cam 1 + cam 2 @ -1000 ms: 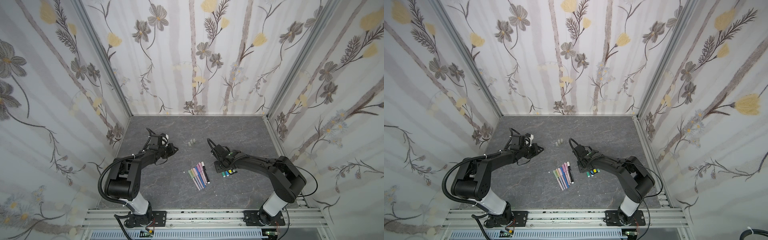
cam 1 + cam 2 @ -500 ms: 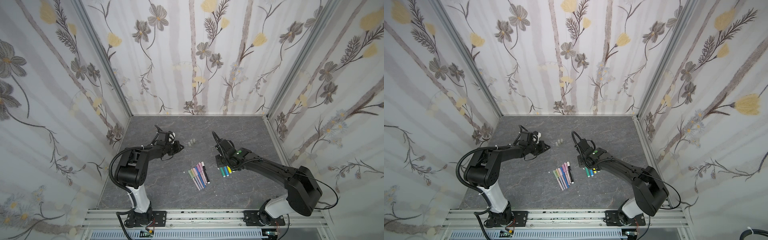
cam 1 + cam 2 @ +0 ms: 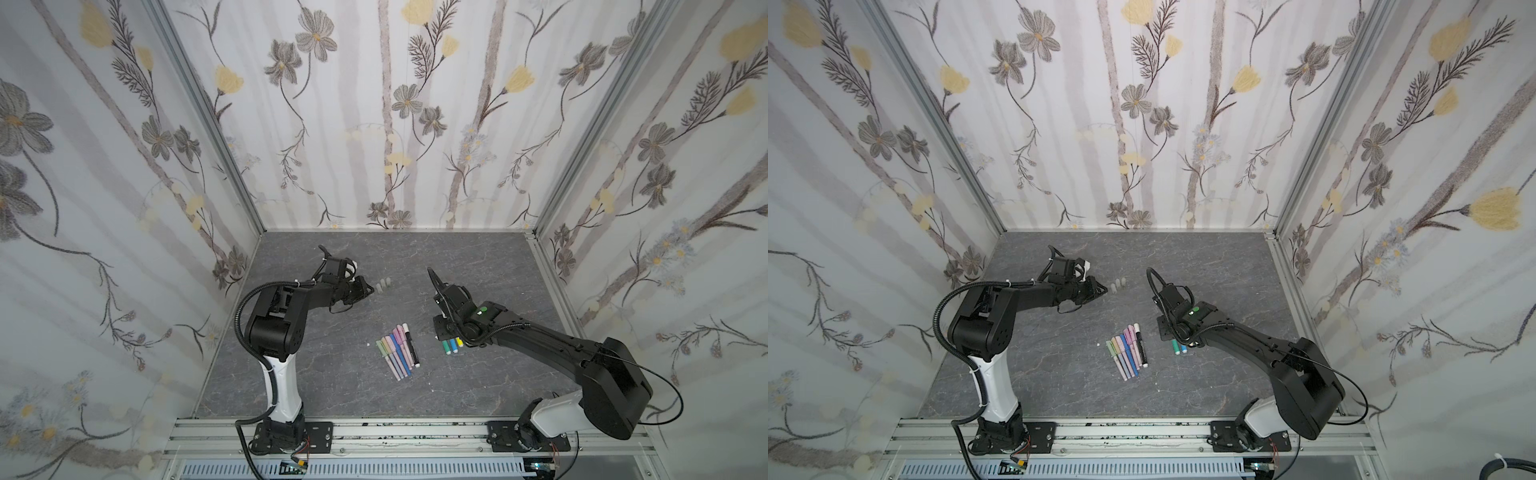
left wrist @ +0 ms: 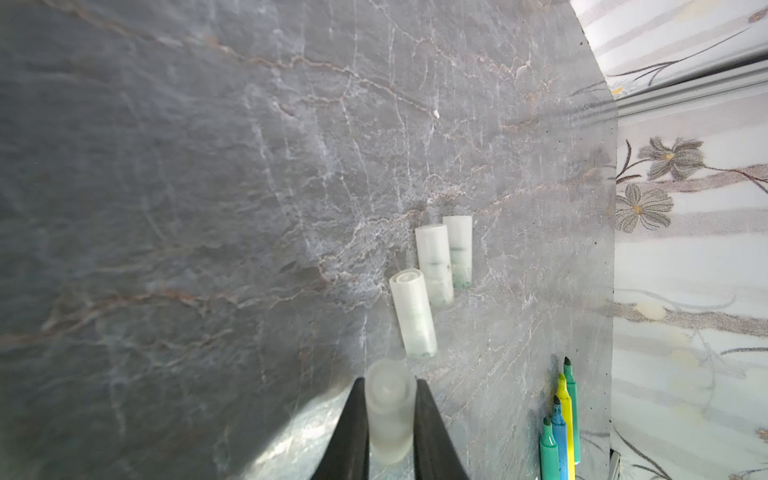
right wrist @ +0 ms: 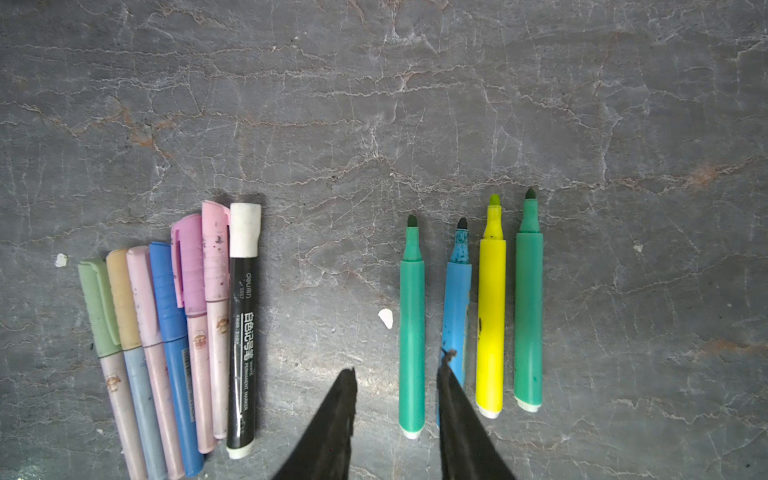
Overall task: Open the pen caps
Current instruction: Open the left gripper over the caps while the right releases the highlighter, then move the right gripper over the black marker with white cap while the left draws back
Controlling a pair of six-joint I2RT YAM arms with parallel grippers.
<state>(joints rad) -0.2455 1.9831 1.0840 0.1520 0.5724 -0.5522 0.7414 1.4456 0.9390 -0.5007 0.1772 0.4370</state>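
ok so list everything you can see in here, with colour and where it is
capped slim plastic pens: six, green, peach, pink, blue, purple and pink caps, side by side, centre
black permanent marker: one, white cap on, at the end of that row
uncapped plastic felt-tip pens: four, teal, blue, yellow, teal, in a row to the right of the capped ones
loose translucent plastic caps: three, whitish, clustered further back
held translucent cap: one, whitish, in the left gripper
white flecks: a few, near the pens
grey marbled tabletop: one, under everything
floral wallpaper walls: three, pale, around it
left gripper: black, closed on that cap
right gripper: black, open, empty
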